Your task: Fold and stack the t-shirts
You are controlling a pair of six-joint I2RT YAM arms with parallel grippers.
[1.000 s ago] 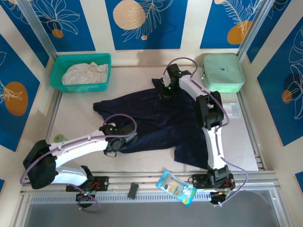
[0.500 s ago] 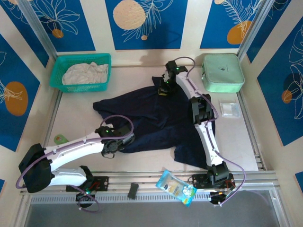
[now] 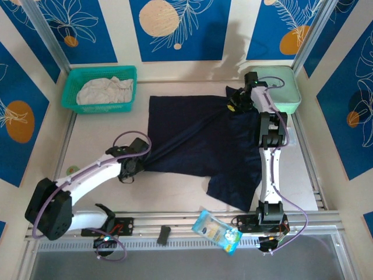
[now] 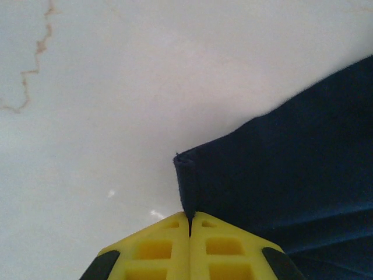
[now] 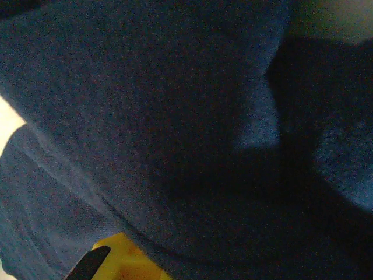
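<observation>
Navy t-shirt [image 3: 192,140]: spread on the table and stretched between both sets of jaws, with a taut crease running from one to the other.
Left gripper [image 4: 189,217]: jaws pressed together on the hem corner, cloth fanning out ahead of them.
Right gripper [image 3: 234,105]: at the far shoulder. Cloth drapes over its yellow finger [image 5: 123,256], the jaws nearly closed.
Off-white t-shirt [image 3: 105,90]: crumpled in the teal basket [image 3: 69,100], well apart from both jaws.
Mint case [image 3: 280,96]: just beside the right jaws.
Handling: even tension, the left end higher. The thin corner pinch could probably slip.
</observation>
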